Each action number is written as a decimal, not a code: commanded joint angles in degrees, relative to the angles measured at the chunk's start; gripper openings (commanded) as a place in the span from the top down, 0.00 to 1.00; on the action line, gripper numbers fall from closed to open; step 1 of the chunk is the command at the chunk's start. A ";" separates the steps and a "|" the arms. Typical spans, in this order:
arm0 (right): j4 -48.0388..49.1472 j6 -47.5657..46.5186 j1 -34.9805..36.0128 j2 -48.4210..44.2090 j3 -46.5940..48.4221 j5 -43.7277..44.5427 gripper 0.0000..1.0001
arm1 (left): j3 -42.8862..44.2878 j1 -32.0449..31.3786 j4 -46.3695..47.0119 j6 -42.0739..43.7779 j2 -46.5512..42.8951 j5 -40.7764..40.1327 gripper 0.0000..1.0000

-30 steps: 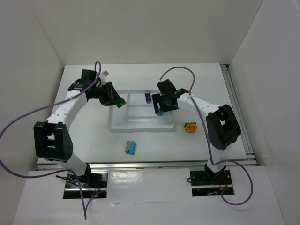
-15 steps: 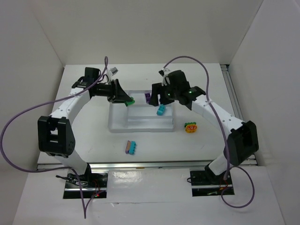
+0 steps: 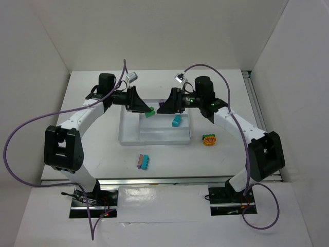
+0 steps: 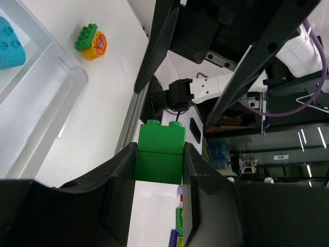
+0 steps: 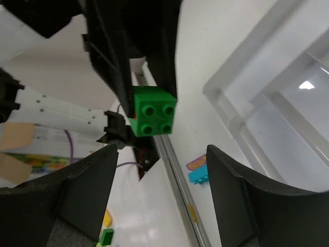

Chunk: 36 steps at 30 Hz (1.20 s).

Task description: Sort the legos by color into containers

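Note:
My left gripper point(image 3: 147, 111) point(image 4: 159, 160) is shut on a green lego point(image 3: 150, 112) point(image 4: 159, 152), held in the air over the tray's left part. Facing it from the right is my right gripper point(image 3: 163, 107) point(image 5: 162, 149), open and empty; in the right wrist view the green lego point(image 5: 152, 111) hangs just beyond its fingertips. A cyan lego point(image 3: 177, 121) point(image 4: 7, 42) lies in a long section of the containers tray point(image 3: 129, 135) point(image 4: 49, 98) point(image 5: 267, 90). On the table lie a purple and cyan pair point(image 3: 144, 162) point(image 5: 198, 170) and an orange and green stack point(image 3: 209, 139) point(image 4: 91, 40).
White walls close in the table at the back and sides. A metal rail point(image 3: 259, 121) runs along the right edge. Purple cables point(image 3: 31, 126) loop off both arms. The arm bases stand at the near edge.
The cyan lego that was at my right gripper now lies loose in the tray. Both grippers rose and turned toward each other, the left carrying the green lego rightward.

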 commanded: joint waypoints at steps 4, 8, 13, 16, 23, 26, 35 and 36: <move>8.01 3.28 2.34 3.04 2.74 -8.10 0.28 | -0.66 -1.29 5.08 -0.82 -1.49 3.72 1.00; 9.69 4.07 3.39 3.66 2.74 -8.10 0.41 | -0.66 -1.29 5.78 -1.35 -2.01 3.72 1.00; 8.89 3.28 3.40 4.27 3.01 -7.48 0.47 | -0.66 -1.29 5.26 -0.83 -2.01 3.72 1.00; 9.50 3.80 3.40 4.27 3.00 -7.48 0.56 | -0.66 -1.29 5.25 -0.82 -2.01 3.72 1.00; 13.54 7.58 3.40 4.27 1.68 -8.09 0.51 | -1.27 -1.29 4.64 -0.30 -2.01 3.72 1.00; 14.69 8.29 3.40 4.27 1.68 -8.89 0.46 | -1.27 -1.29 3.85 1.01 -1.49 3.72 1.00; 14.95 8.82 3.40 4.27 1.68 -8.36 0.79 | -1.27 -1.82 3.85 1.55 -1.49 3.72 1.00; 14.95 8.82 3.40 4.27 1.68 -8.36 0.83 | -1.27 -1.82 3.32 2.07 -1.49 3.72 1.00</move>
